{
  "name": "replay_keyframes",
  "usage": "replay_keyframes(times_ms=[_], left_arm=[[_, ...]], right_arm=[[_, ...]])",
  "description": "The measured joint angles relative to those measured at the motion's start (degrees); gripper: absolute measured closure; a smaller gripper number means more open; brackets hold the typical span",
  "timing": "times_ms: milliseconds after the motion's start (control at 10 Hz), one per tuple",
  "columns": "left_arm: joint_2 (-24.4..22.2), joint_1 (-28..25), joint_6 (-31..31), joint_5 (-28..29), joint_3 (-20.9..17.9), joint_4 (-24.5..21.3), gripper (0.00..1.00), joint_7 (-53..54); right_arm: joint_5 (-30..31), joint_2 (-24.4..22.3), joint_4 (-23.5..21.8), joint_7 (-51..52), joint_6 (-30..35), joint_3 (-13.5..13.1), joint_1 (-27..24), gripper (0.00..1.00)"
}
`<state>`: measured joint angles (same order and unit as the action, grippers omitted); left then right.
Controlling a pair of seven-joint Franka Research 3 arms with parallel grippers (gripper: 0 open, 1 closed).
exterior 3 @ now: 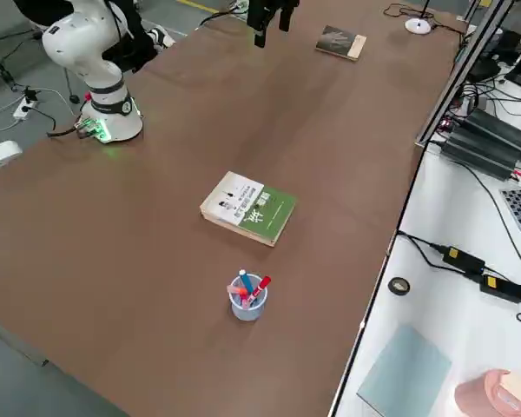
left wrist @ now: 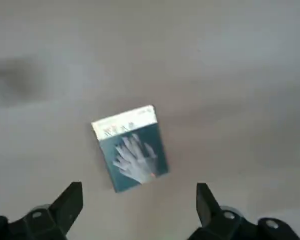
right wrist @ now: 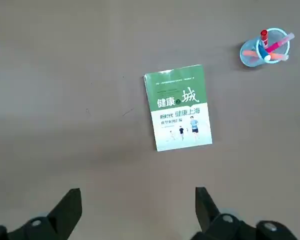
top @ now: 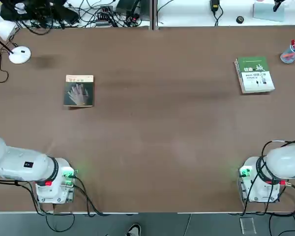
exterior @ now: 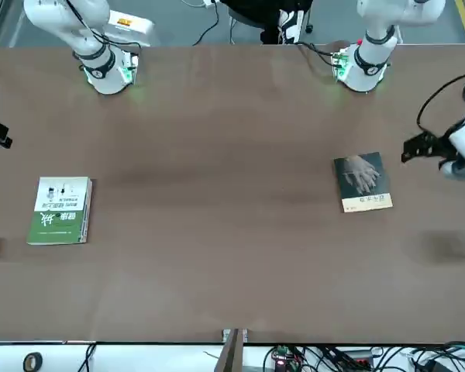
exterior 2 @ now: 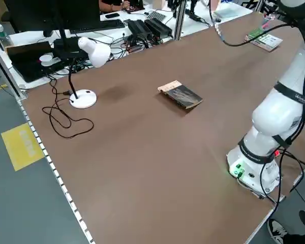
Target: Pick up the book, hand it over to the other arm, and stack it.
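The book (top: 79, 91) is small and dark grey-green, with a pale hand on its cover and a tan band along its far edge. It lies flat on the robot's left half of the brown table (top: 157, 128). It also shows in the front view as the book (exterior: 362, 181) and in the left side view as the book (exterior 2: 180, 94). My left gripper (left wrist: 138, 192) hangs high above the book (left wrist: 131, 147), open and holding nothing. My right gripper (right wrist: 137, 192) is open and holds nothing, high above the green-and-white book (right wrist: 178, 107).
The green-and-white book (top: 254, 74) lies at the far right. Near it stands a blue cup of pens (top: 291, 52). A white desk lamp (top: 18, 54) sits at the far left corner. Cables and electronics run along the shelf behind the table.
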<state>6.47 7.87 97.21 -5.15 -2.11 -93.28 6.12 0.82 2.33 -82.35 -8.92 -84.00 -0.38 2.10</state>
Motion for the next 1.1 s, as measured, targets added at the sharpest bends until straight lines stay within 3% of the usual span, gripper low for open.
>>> replay_keyframes(times_ms=[1100], left_arm=[[0.27, -3.77, 22.4, 3.19, -0.06, -23.41, 0.0, 2.01]], right_arm=[[0.0, 0.0, 0.0, 0.0, 0.66, 0.0, 0.0, 0.0]])
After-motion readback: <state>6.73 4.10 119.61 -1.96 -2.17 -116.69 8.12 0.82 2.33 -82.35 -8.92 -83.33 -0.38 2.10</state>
